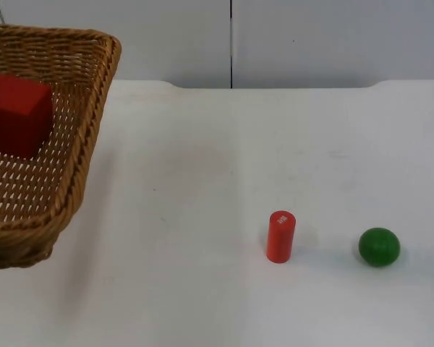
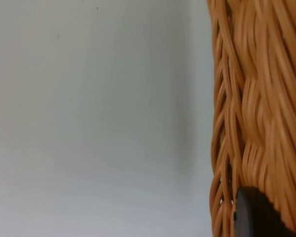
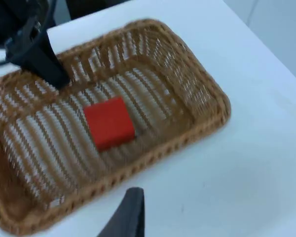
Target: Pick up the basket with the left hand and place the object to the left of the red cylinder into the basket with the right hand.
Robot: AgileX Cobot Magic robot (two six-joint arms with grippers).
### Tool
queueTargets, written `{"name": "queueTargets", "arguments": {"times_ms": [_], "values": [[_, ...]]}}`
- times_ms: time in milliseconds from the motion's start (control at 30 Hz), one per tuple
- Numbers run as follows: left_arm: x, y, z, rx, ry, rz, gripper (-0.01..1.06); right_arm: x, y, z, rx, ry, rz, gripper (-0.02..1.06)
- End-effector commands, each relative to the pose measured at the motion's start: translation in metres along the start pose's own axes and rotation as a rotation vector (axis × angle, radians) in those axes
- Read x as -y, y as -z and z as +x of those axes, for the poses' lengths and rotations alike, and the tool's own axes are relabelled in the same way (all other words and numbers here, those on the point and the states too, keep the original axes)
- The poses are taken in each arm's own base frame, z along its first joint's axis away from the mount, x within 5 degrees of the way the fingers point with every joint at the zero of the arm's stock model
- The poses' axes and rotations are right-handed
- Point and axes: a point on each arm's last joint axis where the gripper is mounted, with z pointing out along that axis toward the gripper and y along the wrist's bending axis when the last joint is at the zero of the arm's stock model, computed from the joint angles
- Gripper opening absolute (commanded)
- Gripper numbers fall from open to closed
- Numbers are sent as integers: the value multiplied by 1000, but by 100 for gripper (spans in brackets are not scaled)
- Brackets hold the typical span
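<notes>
- The wicker basket (image 1: 87,123) is held raised above the white table (image 1: 202,289) at its left side, clamped at the rim by the left gripper (image 3: 37,54).
- A red cube (image 1: 14,116) is seen lying inside the basket.
- The right gripper (image 3: 130,217) is located above the table just beside the basket; whether it is open or closed cannot be told.
- The red cylinder (image 1: 281,236) is stood upright, with a green ball (image 1: 379,246) near it.

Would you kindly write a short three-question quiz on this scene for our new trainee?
1. True or false: the red cube lies inside the wicker basket.
2. What stands nearest the red cylinder on the table? A) green ball B) blue cup C) yellow block
3. Fill in: the left gripper grips the basket's ____.

Key: 1 true; 2 A; 3 rim.
</notes>
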Motion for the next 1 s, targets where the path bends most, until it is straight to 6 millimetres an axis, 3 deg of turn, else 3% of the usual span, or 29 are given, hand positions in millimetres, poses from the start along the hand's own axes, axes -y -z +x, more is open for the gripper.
{"name": "queueTargets", "arguments": {"times_ms": [0, 100, 200, 233, 367, 533, 733, 967], "values": [[5, 4, -1, 31, 11, 36, 0, -1, 8, 15, -22, -12, 8, 90], [5, 4, -1, 32, 12, 38, 0, -3, 22, 37, -40, -35, 25, 90], [7, 3, -2, 38, 15, 46, 0, -8, 36, 80, -52, -81, 66, 90], [7, 3, -2, 38, 15, 46, 0, -8, 36, 80, -52, -81, 66, 90], [7, 3, -3, 42, 14, 54, 0, -13, 52, 117, -30, -143, 117, 90], [7, 2, -3, 42, 19, 57, 0, -25, 68, 147, -47, -156, 136, 90], [8, -9, -9, 38, 36, 92, 0, -35, 86, 156, 3, -183, 156, 90], [21, -64, -29, 51, 5, 60, 0, -36, 93, 154, 55, -175, 176, 90]]}}
